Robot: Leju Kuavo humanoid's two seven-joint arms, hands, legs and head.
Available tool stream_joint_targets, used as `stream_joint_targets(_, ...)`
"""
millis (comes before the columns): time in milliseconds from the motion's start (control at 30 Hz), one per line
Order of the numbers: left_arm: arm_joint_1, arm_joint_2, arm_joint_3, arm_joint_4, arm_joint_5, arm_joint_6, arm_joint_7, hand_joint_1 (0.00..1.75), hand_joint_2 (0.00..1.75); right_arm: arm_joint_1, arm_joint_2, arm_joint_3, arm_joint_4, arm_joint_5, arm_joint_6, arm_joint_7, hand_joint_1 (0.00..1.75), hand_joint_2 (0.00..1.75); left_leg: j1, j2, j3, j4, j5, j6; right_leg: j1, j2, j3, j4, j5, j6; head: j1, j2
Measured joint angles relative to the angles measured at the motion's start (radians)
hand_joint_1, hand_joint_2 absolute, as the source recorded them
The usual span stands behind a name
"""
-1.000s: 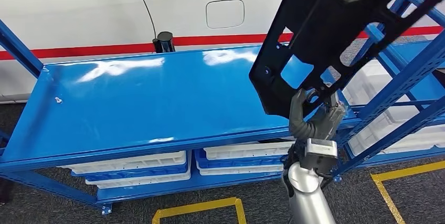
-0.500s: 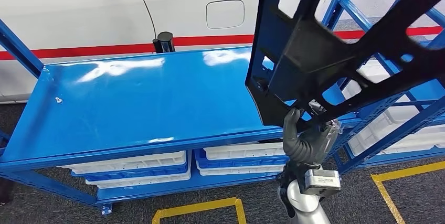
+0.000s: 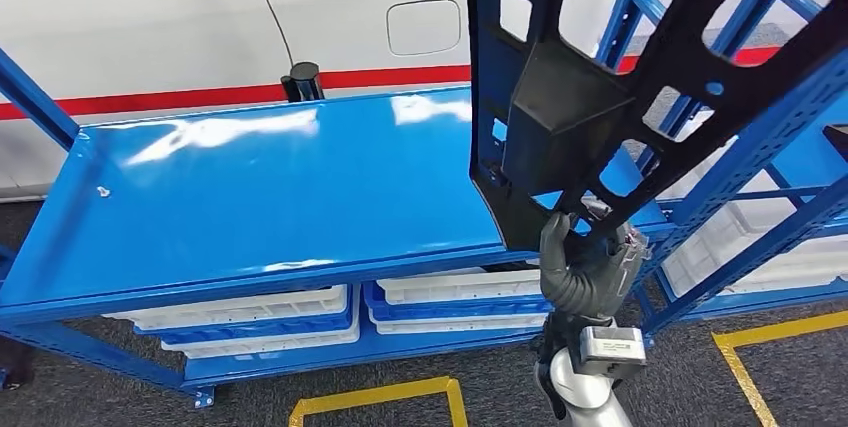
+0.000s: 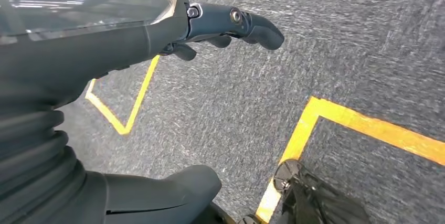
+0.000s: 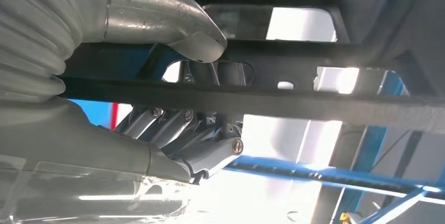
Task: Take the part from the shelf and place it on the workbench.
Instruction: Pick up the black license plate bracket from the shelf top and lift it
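Black plastic part (image 3: 590, 97) is clamped at its bottom edge in the right robot hand (image 3: 585, 262), over the right end of the blue counter (image 3: 270, 187). It now stands about as high as before. The left robot hand (image 4: 225, 24) hangs over the carpet, holding nothing, fingers loosely bent.

Up close we see our right hand (image 5: 173, 103) clamped on a bar of the black part (image 5: 294, 103): the grey thumb (image 5: 173, 22) lies over one side, the darker fingers (image 5: 210, 148) curl round the other. Blue shelf beams (image 5: 320, 174) cross behind, with bright glare between the part's openings.
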Motion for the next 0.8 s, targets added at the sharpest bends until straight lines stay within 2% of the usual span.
stream_joint_targets(67,0.0,0.0,0.001,0.001,0.0,0.0,-0.018,0.0,1.75,0.013,-0.003,0.0,-0.008,0.008,-0.004,0.001,1.75,1.75,0.005,0.001,-0.004,0.004,-0.004,-0.01,-0.001,0.0,-0.004,0.001,0.006,-0.017,-0.002,0.0)
stream_joint_targets(100,0.0,0.0,0.002,0.002,0.0,0.0,-0.022,0.0,1.75,0.017,-0.004,0.0,-0.014,0.011,-0.006,0.002,1.75,1.75,0.007,0.002,-0.013,0.027,-0.024,-0.013,-0.003,0.0,-0.006,0.0,0.01,-0.026,-0.003,0.0)
stream_joint_targets(133,0.0,0.0,0.002,0.002,-0.001,0.0,-0.026,0.0,1.75,0.021,-0.005,0.0,-0.019,0.013,-0.007,0.003,1.75,1.75,0.008,0.003,-0.032,0.073,-0.056,-0.015,-0.003,-0.001,-0.008,-0.001,0.012,-0.034,-0.004,0.0)
stream_joint_targets(200,0.0,0.0,0.004,0.002,-0.001,0.0,-0.029,0.0,1.75,0.027,-0.006,0.0,-0.024,0.016,-0.01,0.003,1.75,1.75,0.008,0.004,-0.09,0.21,-0.132,-0.018,0.004,-0.003,-0.015,0.0,0.016,-0.046,-0.005,0.0)
stream_joint_targets(233,0.0,0.0,0.005,0.002,-0.001,0.0,-0.03,0.0,1.75,0.031,-0.007,0.0,-0.025,0.017,-0.011,0.004,1.75,1.75,0.008,0.004,-0.114,0.266,-0.156,-0.018,0.008,-0.004,-0.018,0.0,0.018,-0.049,-0.005,0.0)
stream_joint_targets(267,0.0,0.0,0.007,0.002,-0.001,0.0,-0.033,0.0,1.75,0.035,-0.008,0.0,-0.025,0.018,-0.011,0.005,1.75,1.75,0.008,0.004,-0.122,0.292,-0.161,-0.016,0.012,-0.005,-0.021,0.0,0.019,-0.051,-0.005,0.0)
stream_joint_targets(300,0.0,0.0,0.009,0.002,-0.001,0.0,-0.038,0.0,1.75,0.038,-0.009,0.0,-0.026,0.019,-0.012,0.006,1.75,1.75,0.008,0.004,-0.108,0.275,-0.147,-0.012,0.015,-0.005,-0.023,0.0,0.021,-0.053,-0.005,0.0)
stream_joint_targets(400,0.002,0.0,0.013,-0.001,0.001,-0.009,-0.068,0.0,1.75,0.044,-0.012,0.0,-0.034,0.022,-0.014,0.008,1.75,1.75,0.005,0.004,0.011,0.079,-0.071,0.003,0.023,-0.004,-0.022,0.001,0.024,-0.051,-0.004,0.0)
stream_joint_targets(433,0.002,0.0,0.015,-0.001,0.003,-0.017,-0.083,0.0,1.75,0.045,-0.013,-0.001,-0.038,0.023,-0.015,0.008,1.75,1.75,0.002,0.004,0.036,0.034,-0.061,0.007,0.025,-0.004,-0.022,0.001,0.025,-0.048,-0.004,0.0)
stream_joint_targets(467,0.003,0.0,0.016,-0.002,0.006,-0.03,-0.097,0.0,1.75,0.045,-0.013,-0.001,-0.041,0.024,-0.015,0.01,1.75,1.75,-0.002,0.004,0.046,0.013,-0.058,0.01,0.027,-0.005,-0.023,0.001,0.027,-0.045,-0.004,0.0)
stream_joint_targets(567,0.004,0.0,0.022,-0.002,0.023,-0.089,-0.106,0.0,1.75,0.039,-0.015,-0.001,-0.043,0.028,-0.011,0.021,1.75,1.75,-0.008,0.006,0.043,0.003,-0.046,0.025,0.026,-0.005,-0.03,0.001,0.031,-0.029,-0.004,0.0)
stream_joint_targets(600,0.004,0.001,0.025,-0.002,0.028,-0.101,-0.1,0.0,1.75,0.034,-0.016,-0.002,-0.043,0.03,-0.009,0.025,1.75,1.75,-0.006,0.008,0.042,-0.002,-0.04,0.033,0.026,-0.005,-0.04,0.02,0.019,-0.027,-0.003,0.0)
stream_joint_targets(633,0.005,0.0,0.028,-0.002,0.031,-0.104,-0.095,0.0,1.75,0.028,-0.017,-0.003,-0.043,0.03,-0.006,0.028,1.75,1.75,-0.004,0.011,0.04,-0.007,-0.033,0.04,0.027,-0.005,-0.059,0.059,-0.004,-0.028,-0.003,0.0)
stream_joint_targets(700,0.005,0.0,0.032,-0.002,0.03,-0.094,-0.098,0.0,1.75,0.021,-0.02,-0.004,-0.042,0.032,-0.001,0.033,1.75,1.75,-0.003,0.015,0.031,-0.008,-0.026,0.048,0.026,-0.005,-0.115,0.189,-0.068,-0.034,-0.002,0.0)
stream_joint_targets(733,0.006,0.0,0.033,-0.002,0.028,-0.084,-0.108,0.0,1.75,0.022,-0.022,-0.005,-0.042,0.033,0.001,0.034,1.75,1.75,-0.003,0.016,0.027,-0.008,-0.023,0.049,0.026,-0.005,-0.138,0.249,-0.091,-0.033,-0.002,0.0)
stream_joint_targets(767,0.006,0.0,0.034,-0.002,0.026,-0.073,-0.121,0.0,1.75,0.028,-0.024,-0.006,-0.042,0.035,0.003,0.034,1.75,1.75,-0.003,0.016,0.023,-0.007,-0.021,0.048,0.025,-0.005,-0.147,0.281,-0.102,-0.029,-0.001,0.0)
stream_joint_targets(800,0.007,-0.001,0.035,-0.002,0.025,-0.065,-0.133,0.0,1.75,0.034,-0.025,-0.006,-0.043,0.036,0.003,0.034,1.75,1.75,-0.003,0.015,0.022,-0.007,-0.019,0.047,0.024,-0.006,-0.135,0.271,-0.097,-0.021,-0.001,0.0)
